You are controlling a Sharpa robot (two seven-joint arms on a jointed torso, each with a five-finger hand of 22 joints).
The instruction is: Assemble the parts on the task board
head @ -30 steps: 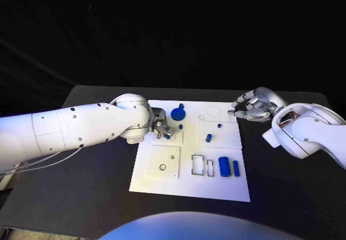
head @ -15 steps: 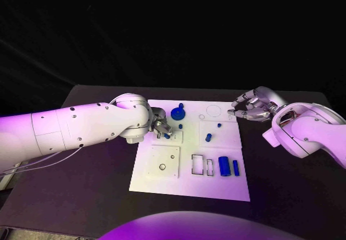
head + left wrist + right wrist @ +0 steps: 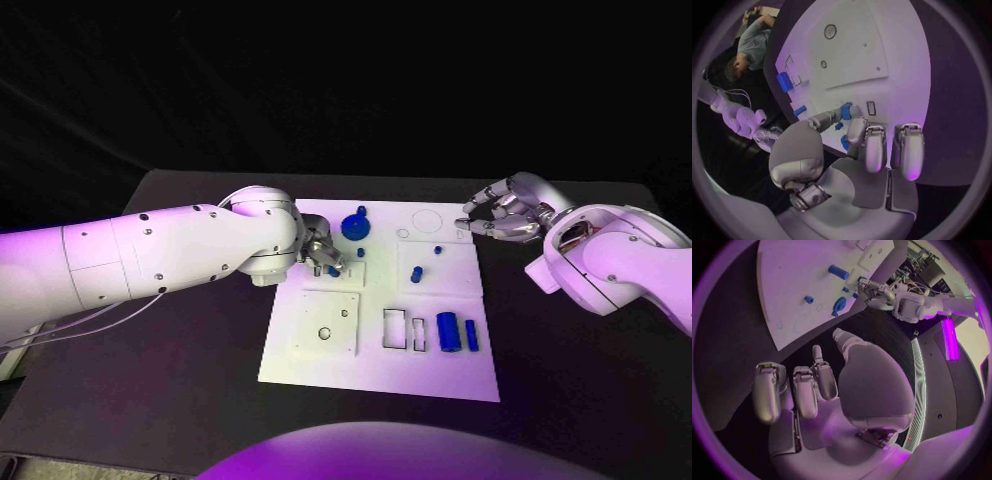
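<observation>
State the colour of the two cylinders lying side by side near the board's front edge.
Blue. The cylinders show best in the head view, on the white board.

Left hand (image 3: 323, 251) over task board (image 3: 447, 385) near its left edge, fingers pinching small blue part (image 3: 846, 111). Right hand (image 3: 502, 215) off board's far right corner, fingers curled, holding nothing.

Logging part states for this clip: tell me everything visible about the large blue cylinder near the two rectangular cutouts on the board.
The large blue cylinder is a smooth, solid-looking part, plastic by its look. It lies on its side on the white task board, just right of the two rectangular outlined slots, with a thinner blue rod lying parallel beside it. Neither hand touches it.
</observation>
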